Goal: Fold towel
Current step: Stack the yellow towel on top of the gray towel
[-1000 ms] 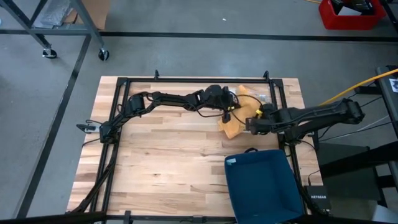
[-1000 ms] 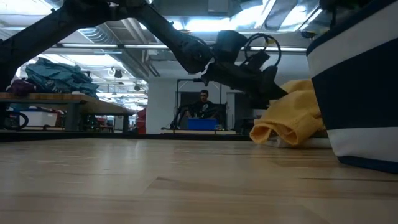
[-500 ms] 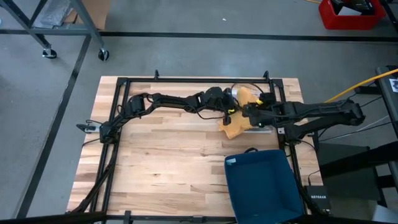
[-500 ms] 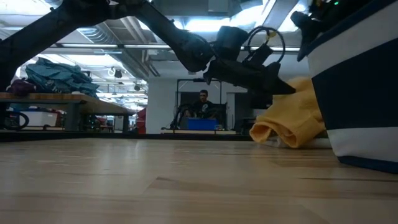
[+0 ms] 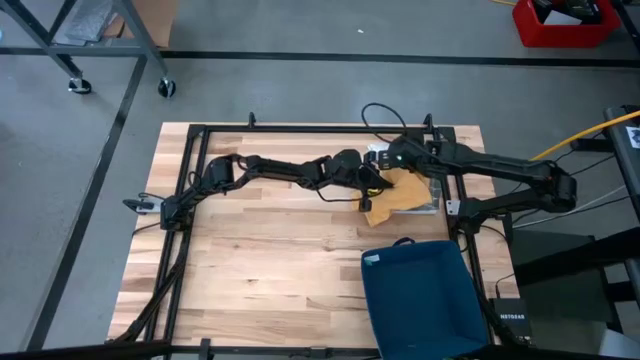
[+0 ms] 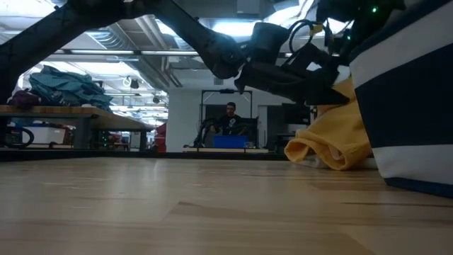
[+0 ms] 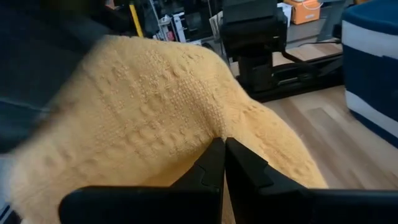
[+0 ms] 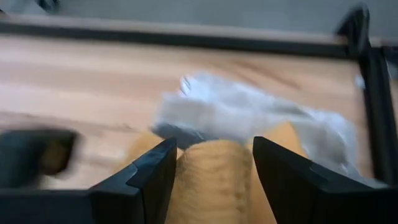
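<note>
A crumpled yellow towel (image 5: 400, 195) lies at the table's far right, partly on a clear plastic bag (image 8: 249, 115). My left gripper (image 5: 372, 187) reaches in from the table's left and is shut on the towel (image 7: 155, 106). My right gripper (image 5: 385, 157) hovers open over the towel's far end. In the right wrist view a hump of the towel (image 8: 214, 177) shows below and between its two fingers. In the low view the right gripper stands high above the towel (image 6: 329, 142). My left gripper pinches a raised fold of the towel (image 7: 219, 129) between its two shut fingertips; how many layers it has I cannot tell. It comes nearly level from the table's left. The pinched part is lifted (image 6: 345, 91), and the rest hangs below, its lower folds (image 6: 315, 152) on the table.
A dark blue bin (image 5: 420, 295) stands at the near right, close beside the towel (image 6: 410, 92). Black frame rails (image 5: 320, 128) run round the table's edges. Bare wood lies to the left and near side. A person (image 6: 230, 113) sits far behind the table.
My right gripper has swung from the towel's right side toward the table's far edge and risen, staying open. My left gripper has edged toward the near edge and rolled a little. The pinched part of the towel stands higher, while its lower folds stay on the table.
</note>
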{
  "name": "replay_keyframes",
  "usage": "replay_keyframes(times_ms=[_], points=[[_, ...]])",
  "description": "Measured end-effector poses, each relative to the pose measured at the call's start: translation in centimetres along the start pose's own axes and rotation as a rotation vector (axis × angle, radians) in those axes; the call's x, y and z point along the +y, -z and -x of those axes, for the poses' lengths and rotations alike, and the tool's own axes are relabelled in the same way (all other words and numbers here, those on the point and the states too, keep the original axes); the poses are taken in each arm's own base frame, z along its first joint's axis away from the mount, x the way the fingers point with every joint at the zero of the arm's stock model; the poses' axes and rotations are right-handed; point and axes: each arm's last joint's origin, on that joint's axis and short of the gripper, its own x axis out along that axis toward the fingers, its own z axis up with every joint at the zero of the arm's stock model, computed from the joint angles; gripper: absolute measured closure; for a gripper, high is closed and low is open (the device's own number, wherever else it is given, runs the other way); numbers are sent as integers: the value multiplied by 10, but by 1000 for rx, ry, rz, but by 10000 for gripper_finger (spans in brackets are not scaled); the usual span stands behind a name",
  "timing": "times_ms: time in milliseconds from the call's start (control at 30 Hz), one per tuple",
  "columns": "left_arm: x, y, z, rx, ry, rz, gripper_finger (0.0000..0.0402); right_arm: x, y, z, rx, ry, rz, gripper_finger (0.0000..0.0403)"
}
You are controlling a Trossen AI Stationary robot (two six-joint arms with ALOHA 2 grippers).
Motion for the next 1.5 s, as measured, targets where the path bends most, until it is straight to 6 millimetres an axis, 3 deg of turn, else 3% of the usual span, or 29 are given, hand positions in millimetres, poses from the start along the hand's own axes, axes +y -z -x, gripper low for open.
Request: replay_keyframes(times_ms=[133, 333, 633, 833, 1033, 1167, 1300, 1500], points=[[6, 2, 1, 5, -18, 8, 398, -13, 2, -10, 161, 69, 13, 185], [15, 4, 3, 11, -42, 14, 398, -29, 9, -9, 319, 174, 56, 185], [25, 1, 6, -38, -75, 0, 398, -40, 31, -25, 404, 237, 103, 185], [31, 3, 8, -20, -85, -58, 398, -50, 48, -36, 413, 297, 76, 185], [41, 11, 11, 18, -97, -36, 398, -53, 48, -36, 388, 338, 92, 185], [47, 3, 16, -14, -111, 61, 398, -55, 48, -35, 360, 380, 90, 185], [42, -4, 21, 33, -31, 128, 398, -56, 46, -32, 340, 371, 81, 185], [27, -10, 26, 145, 59, 27, 398, -64, 36, -11, 252, 339, 53, 185]])
